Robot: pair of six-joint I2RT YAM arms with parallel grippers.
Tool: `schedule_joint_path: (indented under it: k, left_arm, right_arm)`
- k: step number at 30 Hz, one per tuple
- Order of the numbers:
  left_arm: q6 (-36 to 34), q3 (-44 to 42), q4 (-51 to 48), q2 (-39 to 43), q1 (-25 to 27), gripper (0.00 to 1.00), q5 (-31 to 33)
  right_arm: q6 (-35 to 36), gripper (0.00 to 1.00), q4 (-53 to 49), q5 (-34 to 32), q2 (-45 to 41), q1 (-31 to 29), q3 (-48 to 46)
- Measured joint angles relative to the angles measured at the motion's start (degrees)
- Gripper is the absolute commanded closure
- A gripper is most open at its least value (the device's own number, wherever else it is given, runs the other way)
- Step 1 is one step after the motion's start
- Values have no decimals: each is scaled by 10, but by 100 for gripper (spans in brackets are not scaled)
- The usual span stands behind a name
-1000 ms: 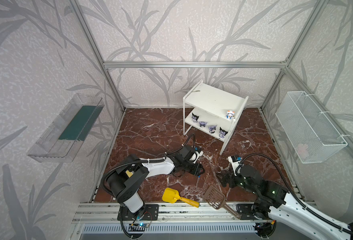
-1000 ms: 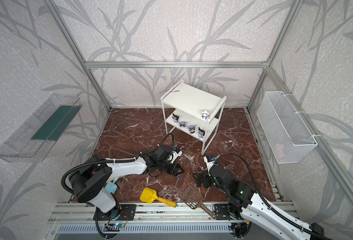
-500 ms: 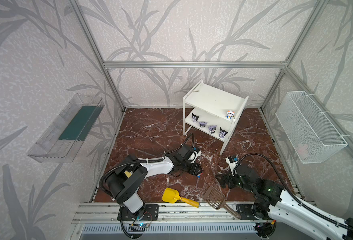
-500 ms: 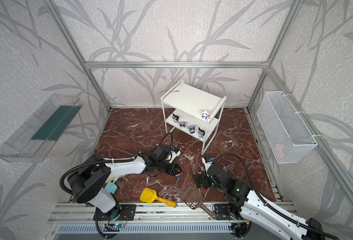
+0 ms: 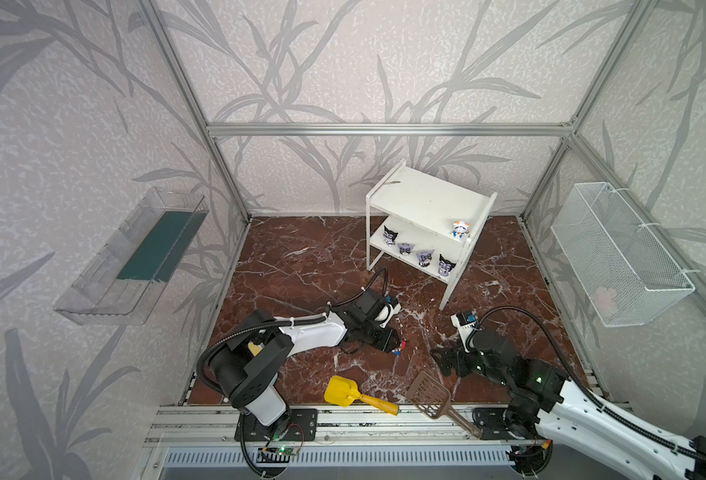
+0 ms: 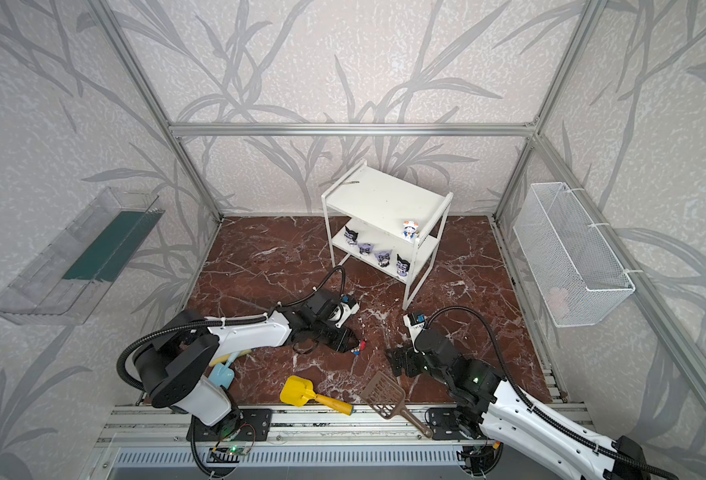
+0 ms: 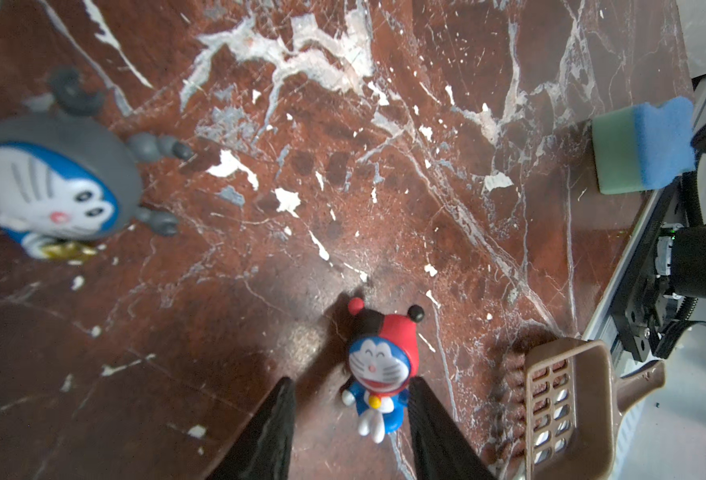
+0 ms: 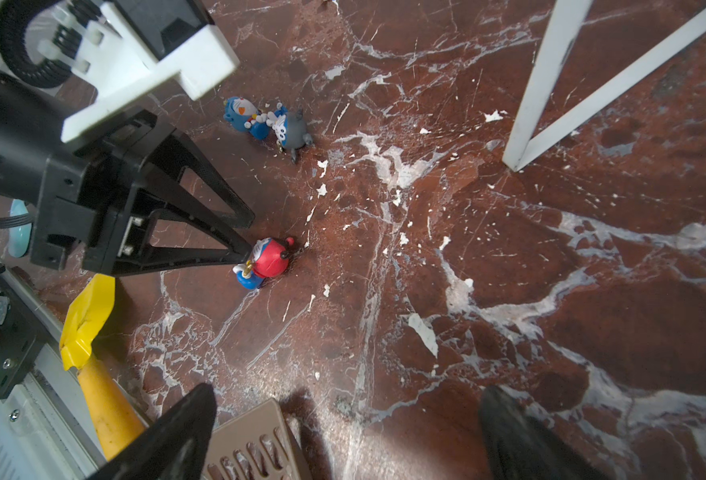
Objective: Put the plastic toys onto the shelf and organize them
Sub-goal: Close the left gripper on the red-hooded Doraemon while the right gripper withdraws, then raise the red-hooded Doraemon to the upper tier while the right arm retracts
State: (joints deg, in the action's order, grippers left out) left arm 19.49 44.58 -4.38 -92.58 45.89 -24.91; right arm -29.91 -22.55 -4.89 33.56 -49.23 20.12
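Since a second ago, your left pincer (image 7: 351, 384) has drawn its jaws closer. The right arm has stayed put over the floor (image 5: 301, 266) in front of the shelf (image 5: 426, 199).

The left pincer is low, in front of the shelf and well clear of its legs. Its jaws are parted on either side of the red-and-black-hooded toy (image 7: 380, 365). One finger is against the toy's side, the other has a gap, so nothing is gripped yet.

The toy looks like light, hard, glossy plastic with a rounded head. It will probably squirt out if you pinch the hood. Take it lower, across the torso, and squeeze gently.

The grey-hooded toy (image 7: 48, 183) and the plain blue toy (image 8: 239, 112) lie touching each other, also on the floor in front of the shelf.

On the shelf's lower tier, four pointed-ear toys (image 5: 390, 235) stand in a row. The orange-and-white toy (image 5: 461, 229) stands on the upper tier at its front edge, by the far side panel. That leaves three toys to bring up.

Your right pincer (image 8: 349, 395) hangs in front of the shelf's nearest leg. Its jaws are spread wide and it holds nothing.
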Motion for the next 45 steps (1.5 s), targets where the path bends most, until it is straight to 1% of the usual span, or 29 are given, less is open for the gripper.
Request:
schedule_joint_path:
  k: [12, 21, 32, 37, 45]
  left_arm:
    - [0, 23, 0, -30, 35, 55, 19]
    - [1, 42, -1, -52, 47, 56, 28]
    - [1, 61, -6, -69, 52, 66, 30]
    - [1, 67, -11, -70, 54, 72, 29]
    - [0, 67, -18, -60, 54, 75, 34]
  right_arm:
    - [0, 2, 0, 0, -16, 0, 0]
    - [-1, 2, 0, 0, -31, 0, -2]
    - [-3, 2, -14, -2, -53, 0, -7]
    - [-3, 2, -17, -2, -55, 0, -8]
    - [-3, 2, -19, -2, -60, 0, -13]
